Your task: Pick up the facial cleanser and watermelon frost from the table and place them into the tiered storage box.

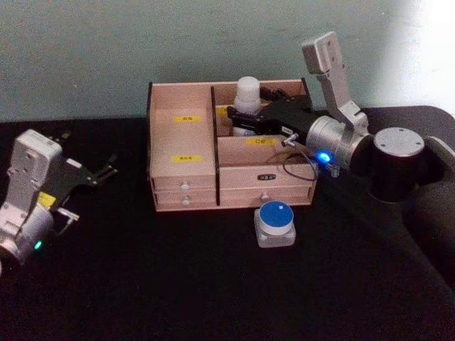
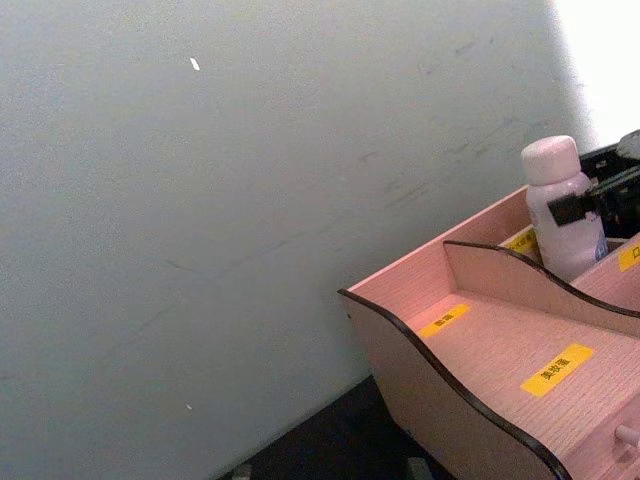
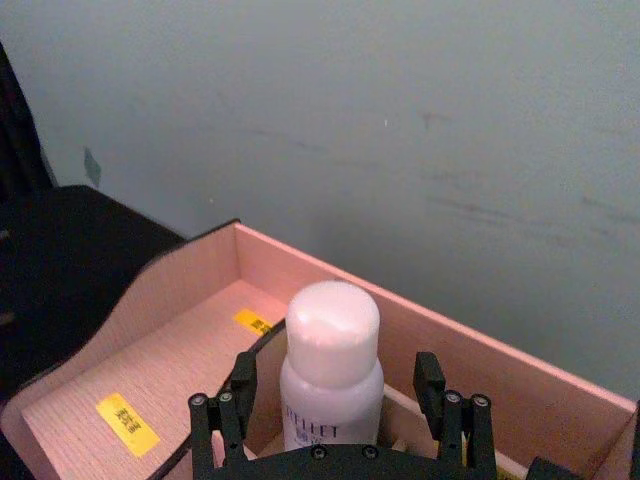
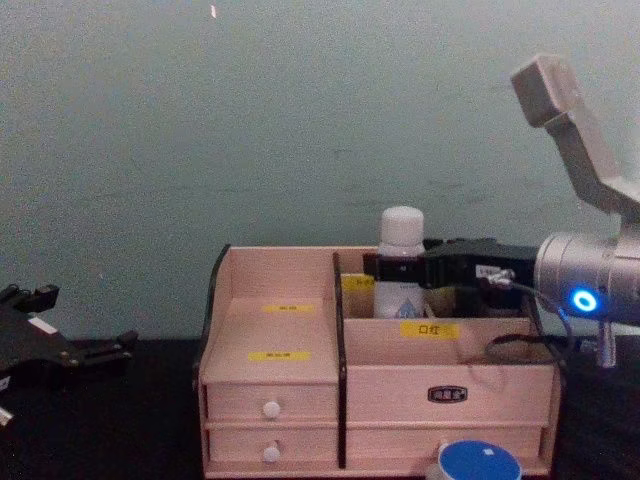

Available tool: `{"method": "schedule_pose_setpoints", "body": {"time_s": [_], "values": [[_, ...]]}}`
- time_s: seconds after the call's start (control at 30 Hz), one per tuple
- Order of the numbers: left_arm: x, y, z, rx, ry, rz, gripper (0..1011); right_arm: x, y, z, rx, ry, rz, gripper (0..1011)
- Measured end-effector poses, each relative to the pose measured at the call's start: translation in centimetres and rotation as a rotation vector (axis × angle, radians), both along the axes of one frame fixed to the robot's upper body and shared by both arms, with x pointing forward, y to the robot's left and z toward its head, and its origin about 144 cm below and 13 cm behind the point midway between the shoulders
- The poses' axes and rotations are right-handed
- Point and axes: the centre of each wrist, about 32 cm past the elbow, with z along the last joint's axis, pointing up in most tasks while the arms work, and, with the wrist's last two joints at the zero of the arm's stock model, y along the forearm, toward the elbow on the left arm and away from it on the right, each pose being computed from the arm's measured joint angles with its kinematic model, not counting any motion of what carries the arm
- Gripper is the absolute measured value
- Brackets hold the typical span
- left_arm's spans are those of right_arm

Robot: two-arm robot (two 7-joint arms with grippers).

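"Cleanser home?"
"Yes, I've got the facial cleanser (image 1: 247,92) upright in the tiered storage box (image 1: 181,153) rear; right tool (image 3: 335,365) straddles it, jaws apart."
"What's left?"
"Watermelon frost (image 1: 275,217), on the counter (image 1: 178,284) before the box; left tool (image 1: 106,170) idles left of it."

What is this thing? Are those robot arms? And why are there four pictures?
It's a robot with two arms, and each arm ends in a gripper, a kind of pincer hand. Four cameras look at the same moment: one on its head looking down, one on its chest looking across, and one on each wrist. On the black table stands a wooden box with little drawers. In front of it sits a round blue-topped jar. The right gripper reaches into a back compartment, its fingers open on either side of a white bottle standing there. The left gripper hovers open at the left, holding nothing.
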Motion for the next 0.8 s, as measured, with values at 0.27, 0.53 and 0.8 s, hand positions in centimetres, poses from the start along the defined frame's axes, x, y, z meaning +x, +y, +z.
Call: {"method": "schedule_pose_setpoints", "body": {"time_s": [0.27, 0.53, 0.8], "values": [[0.0, 0.0, 0.0, 0.000, 0.000, 0.000, 1001, -1.6, -0.7, 1.4, 0.023, -0.050, 0.009, 1000], [0.0, 0.0, 0.0, 0.000, 0.000, 0.000, 1001, -4.2, -2.1, 1.1, 0.024, -0.029, 0.036, 1000], [0.0, 0.0, 0.0, 0.000, 0.000, 0.000, 1001, -7.7, -3.8, 0.1, 0.033, -0.001, 0.084, 1000]]}}
